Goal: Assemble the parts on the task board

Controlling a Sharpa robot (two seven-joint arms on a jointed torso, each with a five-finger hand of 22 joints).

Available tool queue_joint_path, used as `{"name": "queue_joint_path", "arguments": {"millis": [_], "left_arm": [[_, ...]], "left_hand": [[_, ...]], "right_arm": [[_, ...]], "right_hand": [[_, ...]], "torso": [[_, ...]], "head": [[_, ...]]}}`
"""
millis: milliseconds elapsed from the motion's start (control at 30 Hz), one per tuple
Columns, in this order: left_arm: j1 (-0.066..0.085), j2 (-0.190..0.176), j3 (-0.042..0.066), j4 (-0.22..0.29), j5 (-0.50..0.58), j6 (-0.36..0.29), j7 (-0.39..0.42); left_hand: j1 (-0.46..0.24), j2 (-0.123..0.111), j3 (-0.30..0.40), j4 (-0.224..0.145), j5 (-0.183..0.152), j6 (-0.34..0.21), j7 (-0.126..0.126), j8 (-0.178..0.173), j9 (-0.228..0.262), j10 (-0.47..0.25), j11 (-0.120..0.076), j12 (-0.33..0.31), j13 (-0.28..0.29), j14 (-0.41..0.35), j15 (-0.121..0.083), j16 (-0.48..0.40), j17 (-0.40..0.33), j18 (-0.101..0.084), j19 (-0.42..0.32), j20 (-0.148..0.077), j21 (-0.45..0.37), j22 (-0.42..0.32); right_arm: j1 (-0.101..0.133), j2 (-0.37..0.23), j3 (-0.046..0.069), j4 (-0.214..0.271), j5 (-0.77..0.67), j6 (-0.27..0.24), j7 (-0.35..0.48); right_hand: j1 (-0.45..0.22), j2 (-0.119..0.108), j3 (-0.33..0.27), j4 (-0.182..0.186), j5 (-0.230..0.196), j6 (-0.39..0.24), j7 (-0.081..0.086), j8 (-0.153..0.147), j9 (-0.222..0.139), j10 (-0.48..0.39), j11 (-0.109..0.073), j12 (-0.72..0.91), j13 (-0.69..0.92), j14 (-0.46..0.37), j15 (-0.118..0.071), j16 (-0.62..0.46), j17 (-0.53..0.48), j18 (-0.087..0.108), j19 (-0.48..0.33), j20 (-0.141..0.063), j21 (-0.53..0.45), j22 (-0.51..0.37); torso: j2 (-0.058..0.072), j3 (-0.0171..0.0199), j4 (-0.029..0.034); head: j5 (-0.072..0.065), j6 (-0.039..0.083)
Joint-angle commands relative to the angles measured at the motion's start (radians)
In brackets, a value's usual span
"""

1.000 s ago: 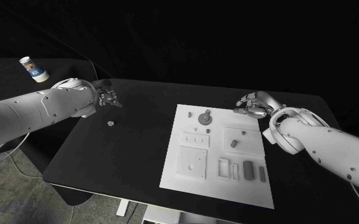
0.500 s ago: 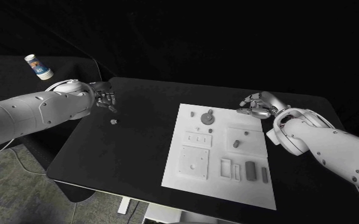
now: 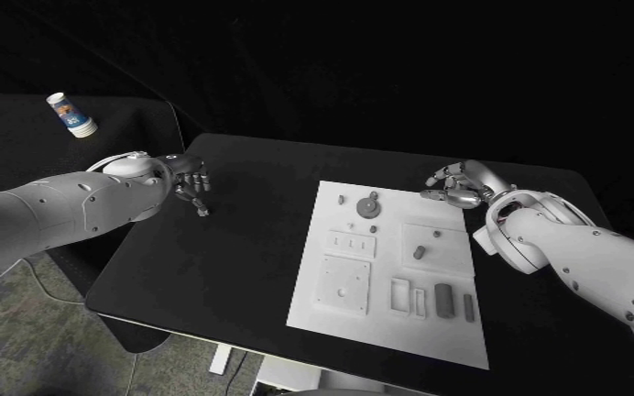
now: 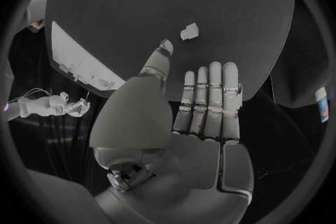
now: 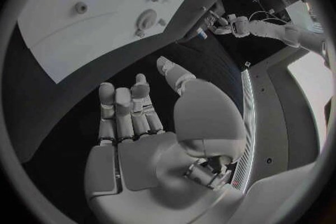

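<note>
The left hand (image 3: 189, 183) is held open and empty over the desk (image 3: 238, 258), above a small loose part (image 4: 189, 31). The task board (image 3: 390, 272) lies mid-desk, several parts on it. The right hand (image 3: 456, 185) is open too, holding nothing, just off the board's far right corner.

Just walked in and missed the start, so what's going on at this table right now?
A two-armed robot sits at a black table with a white task board carrying small grey parts. Neither hand holds anything. The left hand hovers with straight fingers over the table's left side, above a small pale loose piece lying off the board. The right hand hangs open by the board's far right corner, near a round grey disc part. Assembly looks barely begun.
</note>
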Motion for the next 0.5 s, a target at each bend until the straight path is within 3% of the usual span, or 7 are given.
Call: {"name": "queue_joint_path", "arguments": {"millis": [33, 200, 333, 500], "left_arm": [[-0.002, 0.006, 0.000, -0.011, -0.023, 0.014, 0.018], [-0.006, 0.014, 0.000, -0.023, -0.023, 0.052, 0.015], [-0.007, 0.014, 0.001, -0.025, -0.017, 0.062, 0.021], [-0.011, 0.020, 0.001, -0.036, -0.019, 0.071, 0.018]], "left_hand": [[-0.006, -0.010, -0.012, 0.009, -0.008, -0.011, 0.002, -0.001, -0.002, -0.016, -0.003, -0.010, -0.001, -0.014, 0.004, -0.014, -0.007, -0.019, -0.014, 0.003, -0.013, -0.002], [-0.012, -0.009, -0.017, 0.014, -0.008, -0.004, 0.007, 0.007, 0.001, -0.021, -0.005, -0.012, -0.001, -0.012, 0.004, -0.019, -0.009, -0.019, -0.018, 0.005, -0.017, -0.001], [-0.012, -0.002, -0.018, 0.026, -0.008, 0.059, 0.016, 0.044, 0.016, 0.001, -0.011, -0.001, 0.009, -0.003, 0.001, -0.030, -0.014, -0.019, -0.022, 0.008, -0.026, 0.002], [-0.009, 0.002, -0.018, 0.028, -0.008, 0.075, 0.017, 0.052, 0.020, 0.013, -0.014, 0.004, 0.012, -0.006, -0.001, -0.036, -0.017, -0.019, -0.025, 0.009, -0.029, 0.003]], "right_arm": [[0.000, 0.001, 0.000, 0.000, 0.003, 0.010, 0.010], [-0.001, 0.001, 0.000, -0.002, 0.013, 0.009, 0.007], [-0.001, 0.000, 0.000, -0.001, 0.013, 0.009, 0.004], [-0.001, 0.002, 0.000, -0.002, 0.013, 0.010, 0.005]], "right_hand": [[0.002, 0.010, 0.001, 0.004, 0.005, 0.000, 0.007, 0.005, 0.001, 0.002, 0.000, 0.002, -0.001, -0.004, -0.004, -0.004, -0.001, 0.009, -0.006, 0.002, 0.094, -0.002], [0.003, 0.013, 0.002, 0.005, 0.005, 0.001, 0.007, 0.006, 0.001, 0.002, 0.000, 0.002, -0.001, -0.004, -0.004, -0.003, -0.001, 0.009, -0.006, 0.002, 0.094, -0.002], [0.003, 0.013, 0.003, 0.005, 0.005, 0.001, 0.007, 0.006, 0.001, 0.002, 0.000, 0.002, -0.001, -0.004, -0.004, -0.003, -0.001, 0.009, -0.005, 0.002, 0.094, -0.002], [0.003, 0.014, 0.003, 0.005, 0.005, 0.001, 0.007, 0.006, 0.001, 0.002, 0.000, 0.002, -0.001, -0.003, -0.004, -0.003, -0.001, 0.009, -0.005, 0.002, 0.095, -0.002]], "torso": [[0.001, -0.0004, -0.0006], [0.000, -0.0010, -0.0009], [0.001, 0.0002, -0.0011], [0.000, 0.0002, 0.0004]], "head": [[-0.001, 0.001], [-0.001, -0.004], [-0.001, -0.006], [0.004, -0.011]]}}
